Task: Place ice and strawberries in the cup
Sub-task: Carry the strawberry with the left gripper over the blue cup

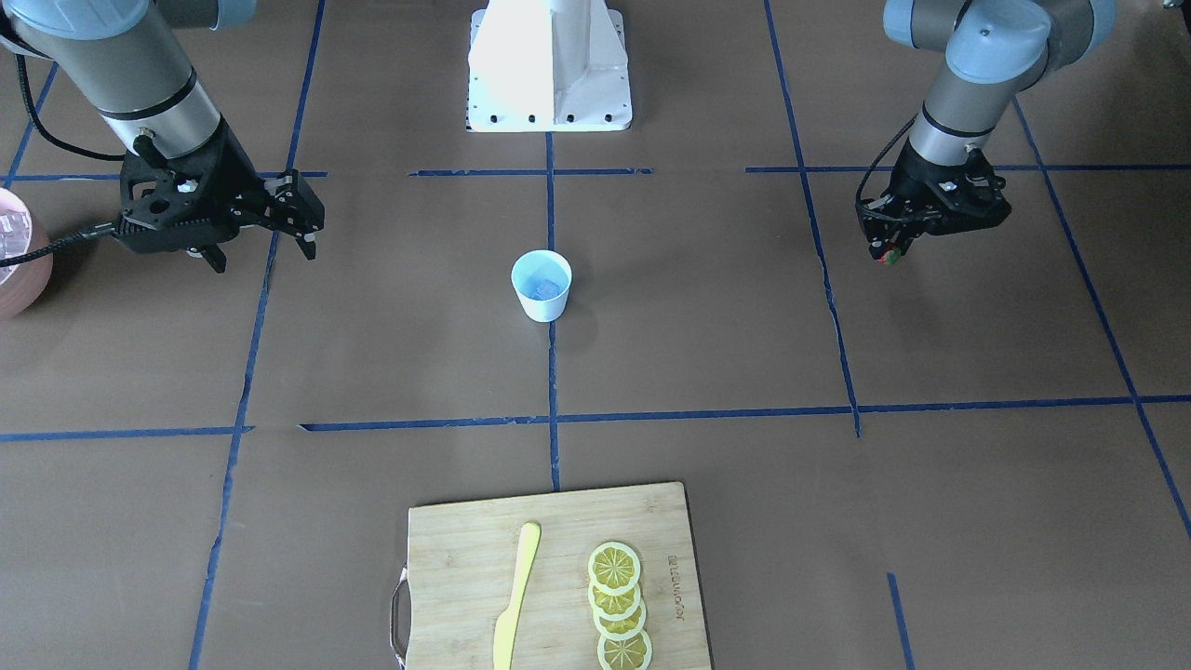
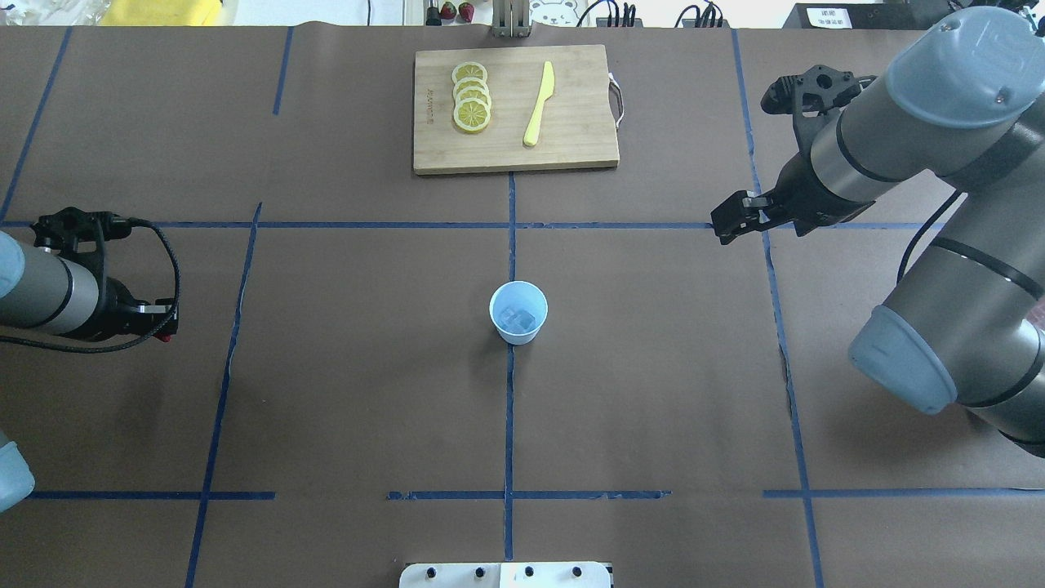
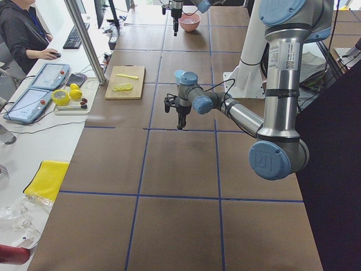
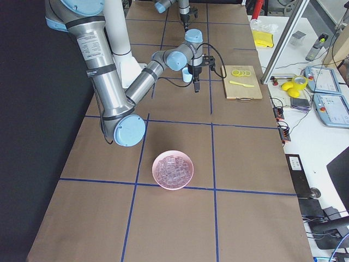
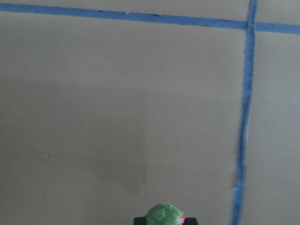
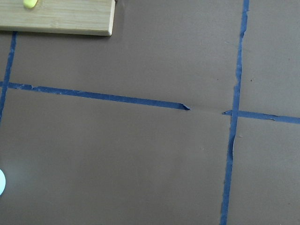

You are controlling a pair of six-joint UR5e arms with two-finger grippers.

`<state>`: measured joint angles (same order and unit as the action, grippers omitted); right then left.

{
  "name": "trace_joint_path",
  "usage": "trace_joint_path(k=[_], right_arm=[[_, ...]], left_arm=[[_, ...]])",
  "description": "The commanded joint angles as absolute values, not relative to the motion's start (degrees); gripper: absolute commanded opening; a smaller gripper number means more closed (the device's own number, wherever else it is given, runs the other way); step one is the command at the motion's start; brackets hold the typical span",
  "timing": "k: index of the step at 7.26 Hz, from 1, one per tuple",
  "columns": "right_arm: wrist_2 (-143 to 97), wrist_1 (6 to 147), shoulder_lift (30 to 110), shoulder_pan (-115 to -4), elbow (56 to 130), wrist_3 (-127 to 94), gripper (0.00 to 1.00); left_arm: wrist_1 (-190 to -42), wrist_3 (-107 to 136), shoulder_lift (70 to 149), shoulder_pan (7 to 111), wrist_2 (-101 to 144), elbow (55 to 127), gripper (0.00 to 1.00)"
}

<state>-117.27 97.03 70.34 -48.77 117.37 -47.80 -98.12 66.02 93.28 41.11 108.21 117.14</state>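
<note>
The white cup [image 1: 541, 286] [image 2: 518, 312] stands upright at the table's middle on a blue tape line. Clear ice [image 1: 549, 284] [image 2: 517, 318] lies inside it. My left gripper [image 1: 889, 253] [image 2: 166, 327] hangs above the table far out on my left side, shut on the small red strawberry [image 1: 891, 257]. Its green top [image 5: 164, 215] shows at the bottom of the left wrist view. My right gripper [image 1: 302, 228] [image 2: 722, 224] hovers open and empty on my right, apart from the cup. The cup's rim [image 6: 1, 183] just shows in the right wrist view.
A pink bowl [image 1: 19, 251] [image 4: 173, 169] of ice cubes sits at my far right. A wooden cutting board [image 2: 571, 139] at the far edge carries lemon slices [image 2: 472, 96] and a yellow knife [image 2: 539, 104]. A person [image 3: 22, 34] sits across the table, toward my right.
</note>
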Motion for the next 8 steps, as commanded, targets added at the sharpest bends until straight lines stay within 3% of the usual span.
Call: trace_joint_path(k=[1, 3, 5, 8], right_arm=[[-117.6, 97.03, 74.07, -52.71, 118.39, -42.32, 1.0], [-122.66, 97.12, 79.16, -59.9, 118.56, -32.05, 1.0], [-124.89, 97.21, 83.3, -65.72, 117.95, -23.85, 1.0], [-124.89, 97.12, 85.6, -67.15, 117.77, -21.45, 1.0]], left_arm=[[-80.32, 67.4, 110.22, 40.7, 108.37, 118.48, 0.02], [-77.87, 76.77, 121.85, 37.2, 108.37, 112.89, 0.02], [-78.48, 83.38, 134.85, 32.28, 107.93, 101.57, 0.02], [-80.41, 84.02, 142.19, 29.54, 107.93, 93.45, 0.02]])
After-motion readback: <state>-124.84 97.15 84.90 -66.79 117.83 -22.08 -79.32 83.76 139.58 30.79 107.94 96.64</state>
